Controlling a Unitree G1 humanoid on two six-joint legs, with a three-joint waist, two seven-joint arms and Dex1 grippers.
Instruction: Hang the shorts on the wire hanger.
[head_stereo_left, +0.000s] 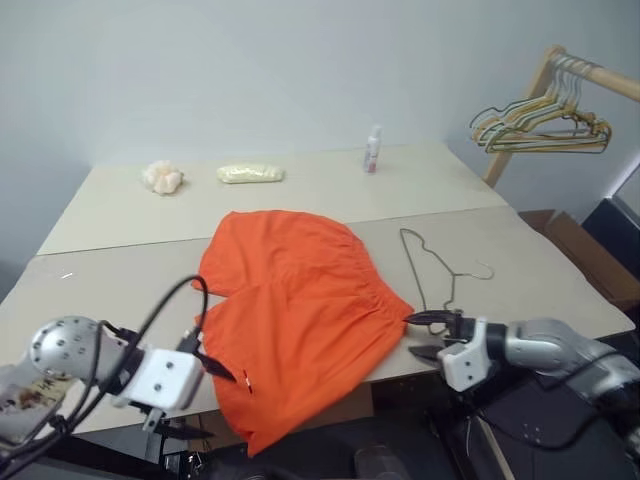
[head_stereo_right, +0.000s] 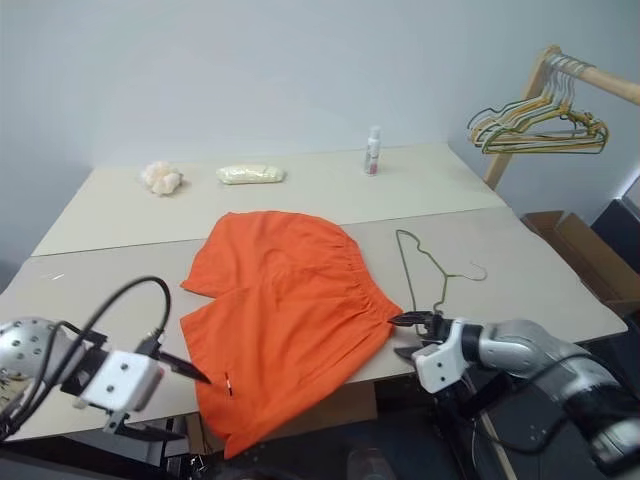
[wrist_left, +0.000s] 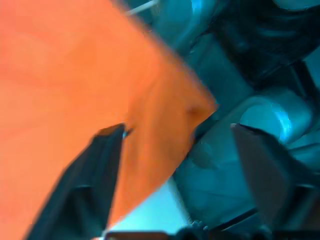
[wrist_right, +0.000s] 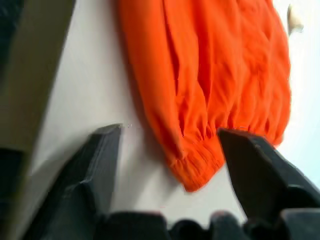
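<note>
Two grippers parted, nothing held in either. Left gripper (head_stereo_left: 218, 372) with fingers (wrist_left: 95, 170) spread wide, at the near edge of the table (head_stereo_left: 110, 290), tips just at the hem side of the shorts (head_stereo_left: 295, 320), no cloth between them. Right gripper (head_stereo_left: 432, 335) likewise gaping, fingers (wrist_right: 100, 165) apart, just off the waistband corner of the shorts, pointing toward it without touching. Shorts lying flat and spread between the two grippers, one leg hem hanging over the near table edge beside the left gripper, gathered waistband turned to the right gripper's side. Wire hanger (head_stereo_left: 432, 268) flat on the table just beyond the right gripper, beside the waistband, apart from the cloth, hook curling away from the shorts. Well beyond both grippers, along the far side of the table: small bottle (head_stereo_left: 373, 150), pale roll (head_stereo_left: 251, 173), crumpled pale lump (head_stereo_left: 163, 177). Off past the right gripper, up high, coloured hangers (head_stereo_left: 545, 125) bunched on a wooden rail (head_stereo_left: 600, 78).
</note>
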